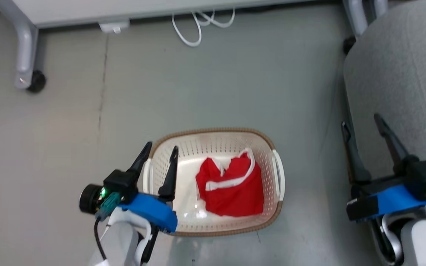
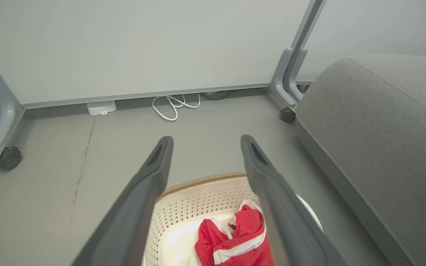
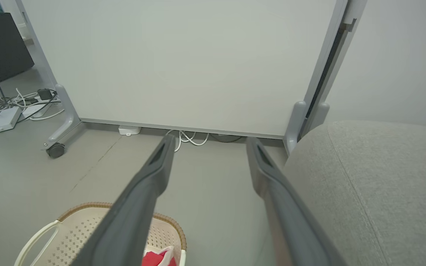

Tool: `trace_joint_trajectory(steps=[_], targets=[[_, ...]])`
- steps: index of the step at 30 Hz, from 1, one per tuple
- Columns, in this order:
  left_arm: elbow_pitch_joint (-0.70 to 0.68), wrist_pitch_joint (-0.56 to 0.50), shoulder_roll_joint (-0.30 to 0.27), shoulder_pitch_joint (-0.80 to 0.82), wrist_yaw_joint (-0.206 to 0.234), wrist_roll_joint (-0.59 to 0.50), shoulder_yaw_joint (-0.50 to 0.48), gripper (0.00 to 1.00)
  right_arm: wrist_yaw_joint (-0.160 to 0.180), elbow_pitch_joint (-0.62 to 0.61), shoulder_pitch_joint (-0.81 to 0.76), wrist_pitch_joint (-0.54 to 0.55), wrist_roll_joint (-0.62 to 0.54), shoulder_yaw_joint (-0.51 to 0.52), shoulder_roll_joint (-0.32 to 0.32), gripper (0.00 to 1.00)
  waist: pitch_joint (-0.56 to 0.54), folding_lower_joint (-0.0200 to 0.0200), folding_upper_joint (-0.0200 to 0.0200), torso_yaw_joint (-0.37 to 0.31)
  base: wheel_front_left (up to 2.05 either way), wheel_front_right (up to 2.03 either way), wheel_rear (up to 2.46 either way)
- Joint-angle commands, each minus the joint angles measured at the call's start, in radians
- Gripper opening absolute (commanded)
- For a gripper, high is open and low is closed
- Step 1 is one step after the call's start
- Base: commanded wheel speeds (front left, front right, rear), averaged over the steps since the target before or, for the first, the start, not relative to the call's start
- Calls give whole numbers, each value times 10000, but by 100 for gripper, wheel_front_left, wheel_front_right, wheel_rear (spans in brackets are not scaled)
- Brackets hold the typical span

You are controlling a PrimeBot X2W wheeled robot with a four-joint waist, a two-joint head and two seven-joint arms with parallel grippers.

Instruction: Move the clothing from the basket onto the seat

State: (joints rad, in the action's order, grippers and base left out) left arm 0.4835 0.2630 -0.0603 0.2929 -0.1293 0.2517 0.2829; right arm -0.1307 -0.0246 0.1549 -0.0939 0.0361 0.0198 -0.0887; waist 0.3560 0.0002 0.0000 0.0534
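A crumpled red garment with white trim, the clothing [image 1: 231, 188], lies in the right half of the cream basket [image 1: 213, 142] on the floor. My left gripper [image 1: 161, 149] hovers open over the basket's left rim, one finger inside and one outside, nothing between them. The left wrist view looks down on the clothing [image 2: 235, 240] in the basket [image 2: 194, 201], with the left gripper [image 2: 205, 142] above. The grey seat [image 1: 401, 85] stands to the right. My right gripper [image 1: 362, 122] is open at the seat's left edge. The right wrist view shows the seat [image 3: 375, 184] and the basket [image 3: 87, 225].
A white partition on grey caster legs [image 1: 26, 59] runs along the far side, with a coiled white cable [image 1: 198, 26] and a small white box [image 1: 114, 26] at its foot. Bare grey floor lies between the basket and the partition.
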Motion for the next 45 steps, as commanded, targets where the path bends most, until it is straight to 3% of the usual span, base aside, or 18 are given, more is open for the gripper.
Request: trace_joint_trajectory(steps=[1, 9, 23, 37, 45], targets=[[117, 28, 8, 432, -13, -3, 155, 100, -1, -127, 355, 18, -83, -54, -125, 100, 1149, -2, 0, -207, 0, 0, 0], [1221, 28, 65, 2056, -13, 204, 1252, 100, -1, -627, 1651, 23, -74, -490, -397, 100, 3028, -2, 0, -598, 0, 0, 0], [3028, 27, 34, 4286, -13, 634, 2904, 100, -1, -1425, 2497, -237, -31, -798, -42, 100, 5272, -2, 0, -1370, 0, 0, 0], [3822, 27, -6, 5097, -12, 1631, 4695, 100, -1, -1189, 2572, -646, 70, -1021, 195, 100, 6013, -2, 0, -1816, 0, 0, 0], [4933, 27, -80, 5602, -12, 1863, 5346, 100, -1, -1258, 2426, -731, 77, -1114, 291, 100, 6151, -2, 0, -2076, 0, 0, 0]])
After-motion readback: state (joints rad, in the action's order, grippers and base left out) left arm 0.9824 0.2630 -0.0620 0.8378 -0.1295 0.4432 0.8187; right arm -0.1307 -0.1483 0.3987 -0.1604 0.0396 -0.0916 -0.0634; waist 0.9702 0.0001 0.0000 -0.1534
